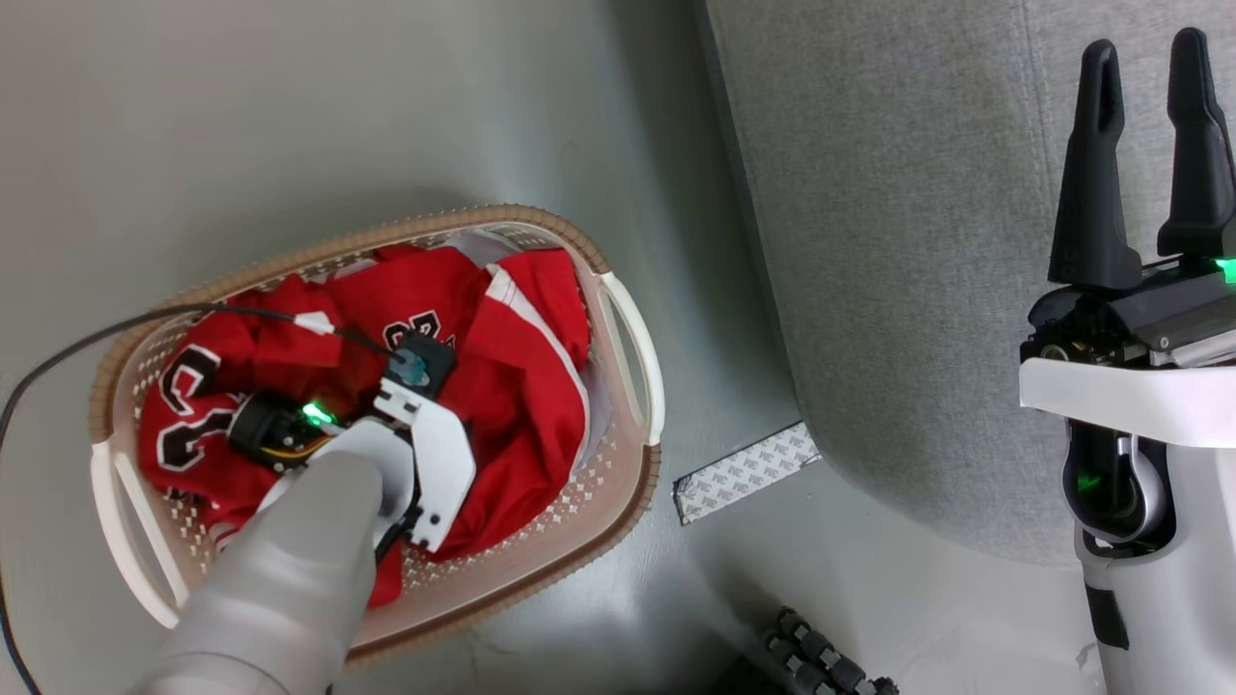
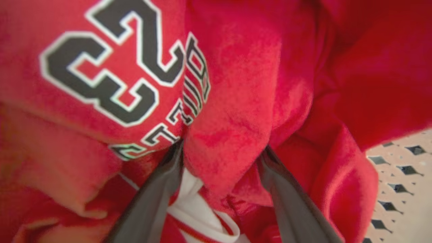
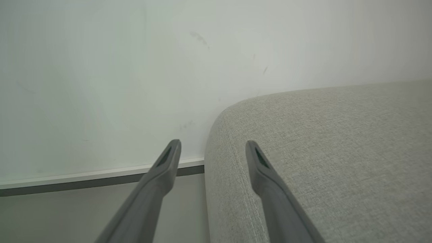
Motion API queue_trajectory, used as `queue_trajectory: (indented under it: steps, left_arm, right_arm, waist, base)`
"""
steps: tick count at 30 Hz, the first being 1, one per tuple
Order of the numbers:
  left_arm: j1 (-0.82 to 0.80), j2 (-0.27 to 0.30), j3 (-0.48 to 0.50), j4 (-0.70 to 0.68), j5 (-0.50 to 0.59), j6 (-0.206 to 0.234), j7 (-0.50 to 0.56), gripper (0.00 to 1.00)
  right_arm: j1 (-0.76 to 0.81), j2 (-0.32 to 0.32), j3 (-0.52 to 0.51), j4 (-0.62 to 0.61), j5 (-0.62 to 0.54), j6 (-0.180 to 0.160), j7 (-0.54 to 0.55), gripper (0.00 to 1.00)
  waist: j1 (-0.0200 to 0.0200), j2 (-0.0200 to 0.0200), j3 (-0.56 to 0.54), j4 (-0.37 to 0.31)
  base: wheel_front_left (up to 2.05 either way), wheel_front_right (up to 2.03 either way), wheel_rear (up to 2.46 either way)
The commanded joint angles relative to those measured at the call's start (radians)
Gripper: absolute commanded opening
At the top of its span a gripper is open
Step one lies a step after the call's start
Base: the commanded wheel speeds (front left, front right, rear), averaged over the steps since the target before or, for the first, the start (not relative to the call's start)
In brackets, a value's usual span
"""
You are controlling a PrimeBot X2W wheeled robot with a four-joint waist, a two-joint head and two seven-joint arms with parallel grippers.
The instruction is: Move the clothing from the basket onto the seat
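While the clothing lies heaped inside the basket, the left gripper is sunk into it, jaws wide, straddling one red fold. Closing here may pinch only a thin layer, which could slip or drag the basket. The right gripper, likewise wide and empty, hangs over the seat.

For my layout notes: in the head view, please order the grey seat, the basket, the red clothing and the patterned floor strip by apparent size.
1-2. seat and basket: similar visible area; the seat runs past the frame, so these two are unranked.
3. clothing, inside the basket.
4. floor strip, smallest.
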Motion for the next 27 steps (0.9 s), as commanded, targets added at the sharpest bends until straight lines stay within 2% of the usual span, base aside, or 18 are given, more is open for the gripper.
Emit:
queue_trajectory:
  steps: [1,2,4,10,15,19,20,21,27]
  left_arm:
    - [-0.011,0.003,-0.005,-0.006,-0.029,0.002,-0.015,0.6]
    - [-0.019,0.007,-0.009,-0.011,-0.037,0.002,-0.026,0.37]
    - [-0.02,0.009,-0.021,-0.016,-0.058,0.002,-0.039,0.0]
    - [0.001,0.018,-0.069,-0.047,-0.126,0.002,-0.072,0.0]
    - [0.033,0.034,-0.096,-0.079,-0.195,0.002,-0.127,0.0]
    - [0.06,0.021,-0.125,-0.108,-0.232,0.002,-0.164,0.0]
    - [0.08,0.015,-0.147,-0.127,-0.262,0.002,-0.187,0.0]
    - [0.08,0.015,-0.147,-0.127,-0.262,0.002,-0.187,0.0]
    - [0.137,-0.01,-0.215,-0.196,-0.349,0.002,-0.252,0.0]
  right_arm:
    - [0.006,0.001,0.002,-0.005,-0.008,-0.002,-0.003,1.0]
    - [0.005,0.001,0.003,-0.007,-0.011,-0.002,-0.003,1.0]
    - [0.002,0.002,0.004,-0.006,-0.014,-0.002,-0.003,1.0]
    - [-0.023,0.001,0.017,0.012,-0.001,-0.002,-0.003,1.0]
    - [-0.05,0.001,0.034,0.031,0.004,-0.002,-0.003,1.0]
    - [-0.039,0.001,0.025,0.046,-0.025,-0.002,-0.003,1.0]
    - [-0.023,0.001,0.02,0.058,-0.046,-0.002,-0.003,1.0]
    - [-0.023,0.001,0.02,0.058,-0.046,-0.002,-0.003,1.0]
    - [0.033,-0.008,0.002,0.09,-0.1,-0.002,-0.003,1.0]
  waist:
    - [-0.0001,0.0,0.005,0.004]
    - [-0.0001,0.0,0.008,0.007]
    - [-0.0001,0.0,0.012,0.009]
    - [-0.0001,0.0,-0.007,0.002]
    - [-0.0001,0.0,-0.07,-0.012]
    - [-0.0001,0.0,-0.137,0.014]
    - [-0.0001,0.0,-0.192,0.035]
    - [-0.0001,0.0,-0.192,0.035]
    - [-0.0001,0.0,-0.35,0.1]
  base:
    - [0.07,0.07,0.07]
    - [0.06,0.06,0.06]
    - [0.01,0.01,0.01]
    - [0.0,0.0,0.0]
    - [0.0,0.0,0.0]
    - [0.0,0.0,0.0]
    - [0.0,0.0,0.0]
    - [0.0,0.0,0.0]
    - [0.0,0.0,0.0]
